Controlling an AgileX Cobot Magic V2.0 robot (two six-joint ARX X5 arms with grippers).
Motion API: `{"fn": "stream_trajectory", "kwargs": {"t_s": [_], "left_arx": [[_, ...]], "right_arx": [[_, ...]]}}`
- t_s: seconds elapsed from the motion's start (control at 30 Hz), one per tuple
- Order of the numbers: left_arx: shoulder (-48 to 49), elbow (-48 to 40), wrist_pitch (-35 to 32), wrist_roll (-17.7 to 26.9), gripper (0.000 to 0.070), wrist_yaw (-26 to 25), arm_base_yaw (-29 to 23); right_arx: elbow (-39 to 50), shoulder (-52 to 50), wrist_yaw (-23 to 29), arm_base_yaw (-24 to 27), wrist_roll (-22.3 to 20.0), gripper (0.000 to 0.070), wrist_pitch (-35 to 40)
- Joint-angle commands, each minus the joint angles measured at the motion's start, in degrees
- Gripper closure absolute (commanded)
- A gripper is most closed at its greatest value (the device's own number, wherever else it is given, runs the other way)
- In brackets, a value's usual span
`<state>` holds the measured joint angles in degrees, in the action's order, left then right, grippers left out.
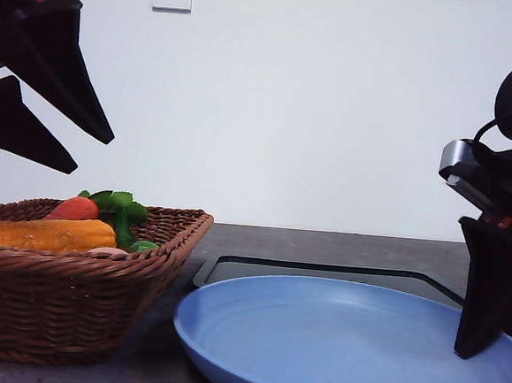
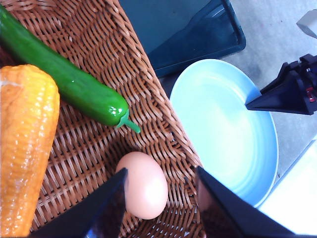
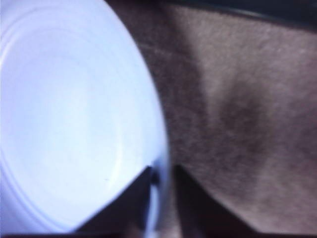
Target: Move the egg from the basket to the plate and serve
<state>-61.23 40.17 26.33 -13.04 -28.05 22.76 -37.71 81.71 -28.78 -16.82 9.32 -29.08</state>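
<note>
The tan egg (image 2: 146, 186) lies in the brown wicker basket (image 2: 163, 124), close to its rim. My left gripper (image 2: 161, 171) hangs open just above it, one dark finger on each side of the egg and not touching it. In the front view the left gripper (image 1: 91, 155) is high above the basket (image 1: 71, 292). The light blue plate (image 1: 342, 340) sits beside the basket on the table. My right gripper (image 3: 163, 188) is shut on the plate (image 3: 74, 114) at its rim, which runs between the two fingers. That right gripper (image 1: 467, 350) stands at the plate's right edge.
In the basket lie an orange corn cob (image 2: 25, 148), a green cucumber (image 2: 74, 84) and a carrot (image 1: 73, 208) with green leaves. A flat black tray (image 1: 321, 272) lies behind the plate. The grey table (image 3: 237, 99) runs to a white wall.
</note>
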Motion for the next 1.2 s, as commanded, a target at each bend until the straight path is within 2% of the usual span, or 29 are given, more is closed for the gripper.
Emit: {"fn": "stream_trajectory", "kwargs": {"t_s": [0.0,0.07,0.27,0.5,0.87,1.17], "left_arx": [[-0.7,0.9,-0.6,-0.1,0.0421,-0.2,0.2],[-0.7,0.9,-0.6,-0.1,0.0415,-0.2,0.2],[-0.7,0.9,-0.5,-1.6,0.0276,-0.2,0.3],[-1.3,0.9,0.2,-1.6,0.0273,0.3,1.9],[-7.9,1.2,-0.3,-1.4,0.0273,10.8,10.3],[-15.5,1.6,-3.6,-1.3,0.0274,11.4,11.4]], "right_arx": [[-0.1,0.8,0.3,-0.3,0.7,0.0700,0.0],[-0.1,0.4,0.5,0.0,0.8,0.0700,-0.6],[-0.1,-4.2,1.8,1.0,0.8,0.0700,-3.4],[-0.2,-13.1,3.8,3.1,0.7,0.0700,-9.9],[-0.2,-22.9,3.8,5.9,0.8,0.0700,-13.4],[-0.2,-23.9,4.9,6.6,0.7,0.0700,-14.6]]}}
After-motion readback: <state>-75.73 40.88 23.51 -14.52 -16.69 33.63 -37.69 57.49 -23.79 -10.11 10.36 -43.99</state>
